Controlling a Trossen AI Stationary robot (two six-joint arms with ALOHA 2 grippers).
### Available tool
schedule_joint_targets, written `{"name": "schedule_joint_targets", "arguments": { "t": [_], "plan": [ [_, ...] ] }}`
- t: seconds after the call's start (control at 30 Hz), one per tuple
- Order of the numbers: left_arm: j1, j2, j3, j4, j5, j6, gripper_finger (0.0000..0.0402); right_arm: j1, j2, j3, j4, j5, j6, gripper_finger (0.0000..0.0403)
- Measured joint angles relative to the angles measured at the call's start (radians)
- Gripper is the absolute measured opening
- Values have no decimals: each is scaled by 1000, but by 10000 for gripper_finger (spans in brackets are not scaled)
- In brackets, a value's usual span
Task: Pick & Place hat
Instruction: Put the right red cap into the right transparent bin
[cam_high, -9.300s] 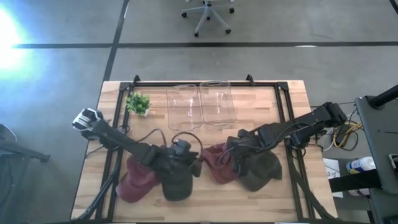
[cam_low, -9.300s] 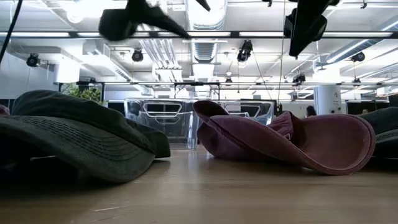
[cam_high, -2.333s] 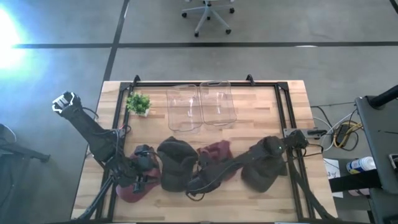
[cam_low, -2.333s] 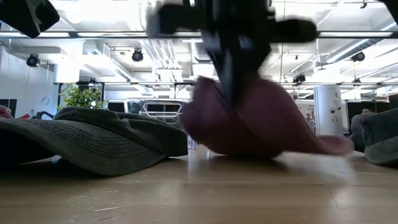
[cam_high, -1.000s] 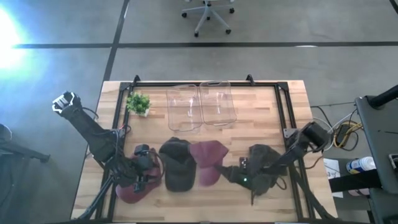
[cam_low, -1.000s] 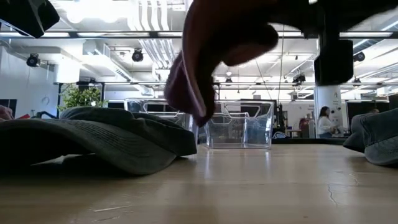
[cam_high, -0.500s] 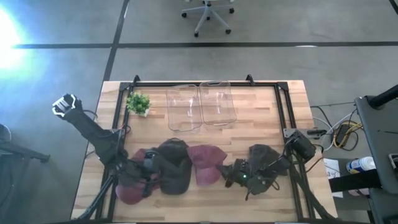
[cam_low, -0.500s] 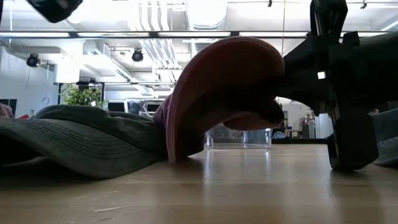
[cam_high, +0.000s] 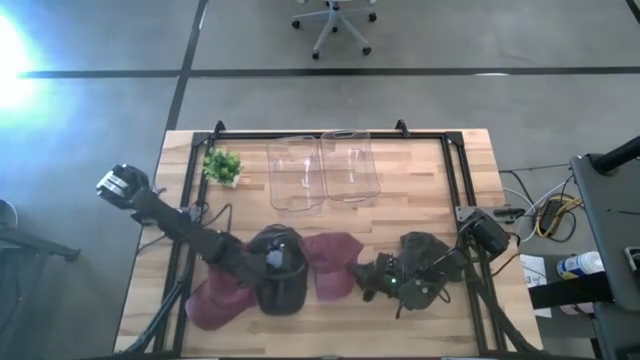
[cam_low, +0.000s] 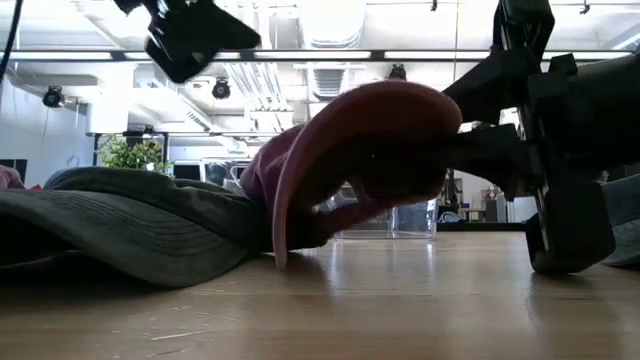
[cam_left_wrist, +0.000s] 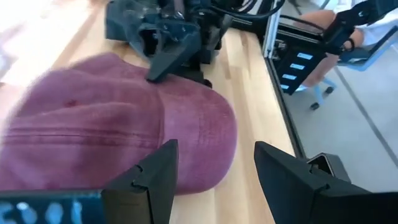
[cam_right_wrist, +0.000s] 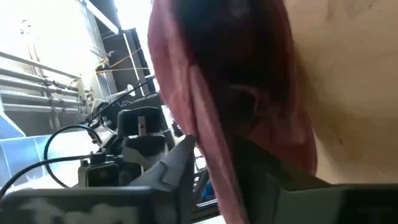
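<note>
Little is finished: the maroon cap (cam_high: 331, 262) lies mid-table against the dark cap (cam_high: 279, 281), its brim between the right gripper's (cam_high: 362, 277) parting jaws. The left gripper (cam_high: 272, 260) hovers spread above. Both clear bins (cam_high: 322, 168) appear empty.

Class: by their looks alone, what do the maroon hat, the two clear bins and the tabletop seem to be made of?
Maroon hat: soft woven fabric, probably washed cotton; matte, faded, with a stitched seam.
Clear bins: likely rigid plastic; see-through, glossy rims.
Tabletop: wood, apparently jointed planks; pale strips with visible grain, smooth finish.
</note>
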Motion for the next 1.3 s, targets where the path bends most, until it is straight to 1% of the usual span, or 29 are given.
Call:
{"name": "schedule_joint_targets", "arguments": {
  "t": [0.13,0.23,0.33,0.43,0.5,0.6,0.67,0.77,0.83,0.87,1.0,1.03,1.07,1.17,1.23,1.3],
  "plan": [
    [33,62,2,32,19,-9,206,0,-10,-2,-5,0,-2,147],
    [49,97,10,31,19,-9,206,1,-32,1,-11,-9,-60,155],
    [65,122,22,34,29,-10,206,3,-48,9,-27,-30,-152,155],
    [82,137,31,31,47,-10,206,9,-53,12,-47,-72,-168,151],
    [92,141,39,33,49,-2,206,18,-57,9,-85,-103,-134,146],
    [111,142,42,35,50,12,206,37,-63,10,-144,-98,-58,139],
    [128,142,41,31,59,15,206,43,-78,9,-152,-103,-57,135],
    [151,142,38,32,76,17,206,46,-128,6,-209,-145,-71,134],
    [166,144,37,28,86,29,206,51,-189,7,-318,-206,-67,134],
    [173,145,37,29,93,36,206,52,-230,16,-411,-244,-43,134],
    [203,153,37,36,107,58,206,48,-371,89,-956,-359,123,134],
    [211,157,37,36,122,57,206,48,-397,105,-1056,-377,139,134],
    [217,163,37,37,144,49,206,44,-417,111,-1106,-385,140,134],
    [221,174,39,75,208,9,206,22,-457,112,-1160,-401,128,134],
    [213,182,42,121,231,6,206,1,-471,112,-1224,-441,126,134],
    [205,196,42,162,232,7,206,-17,-472,121,-1270,-487,116,134]
  ]
}}
